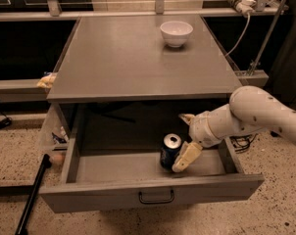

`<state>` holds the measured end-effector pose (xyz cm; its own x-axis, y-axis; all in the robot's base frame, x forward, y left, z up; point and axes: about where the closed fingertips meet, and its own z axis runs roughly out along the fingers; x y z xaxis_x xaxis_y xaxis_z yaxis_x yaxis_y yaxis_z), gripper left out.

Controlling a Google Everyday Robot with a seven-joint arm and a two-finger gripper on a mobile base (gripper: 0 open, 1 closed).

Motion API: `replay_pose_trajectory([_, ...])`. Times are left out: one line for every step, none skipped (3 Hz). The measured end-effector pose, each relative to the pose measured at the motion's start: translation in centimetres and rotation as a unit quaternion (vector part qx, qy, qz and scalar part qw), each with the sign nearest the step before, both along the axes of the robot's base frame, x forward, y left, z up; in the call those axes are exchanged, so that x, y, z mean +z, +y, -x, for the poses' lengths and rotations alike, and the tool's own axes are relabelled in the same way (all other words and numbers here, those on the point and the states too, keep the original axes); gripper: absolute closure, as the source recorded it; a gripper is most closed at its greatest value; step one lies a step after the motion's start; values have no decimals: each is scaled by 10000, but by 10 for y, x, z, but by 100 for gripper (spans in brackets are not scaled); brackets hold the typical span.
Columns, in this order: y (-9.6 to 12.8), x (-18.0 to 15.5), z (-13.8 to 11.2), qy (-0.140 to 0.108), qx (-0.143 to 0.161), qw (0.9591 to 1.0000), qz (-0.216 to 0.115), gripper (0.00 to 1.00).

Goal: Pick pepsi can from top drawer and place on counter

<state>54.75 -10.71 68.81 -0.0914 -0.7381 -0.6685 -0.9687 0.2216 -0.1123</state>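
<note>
The pepsi can [169, 152] stands upright in the open top drawer [153, 196], right of its middle; it is dark blue with a silver top. My gripper [182, 142] reaches into the drawer from the right and is open. One finger lies against the can's front right side and the other finger points behind it, so the can's right side sits at the mouth of the jaws. The counter [138, 58] is the flat grey top above the drawer.
A white bowl [176, 33] sits at the far right of the counter. My white arm [256, 114] crosses the drawer's right wall. A black pole [33, 195] leans at the left of the drawer. Cables and a rail stand at the right.
</note>
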Motion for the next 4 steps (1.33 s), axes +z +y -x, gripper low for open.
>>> replay_pose_trajectory([11, -9, -3, -26, 102, 9999, -133, 0])
replay_pose_trajectory([21, -23, -5, -44, 209, 9994, -265, 19])
replay_pose_trajectory([21, -24, -5, -41, 212, 9994, -266, 42])
replay_pose_trajectory([22, -22, -3, -15, 212, 9994, -273, 66])
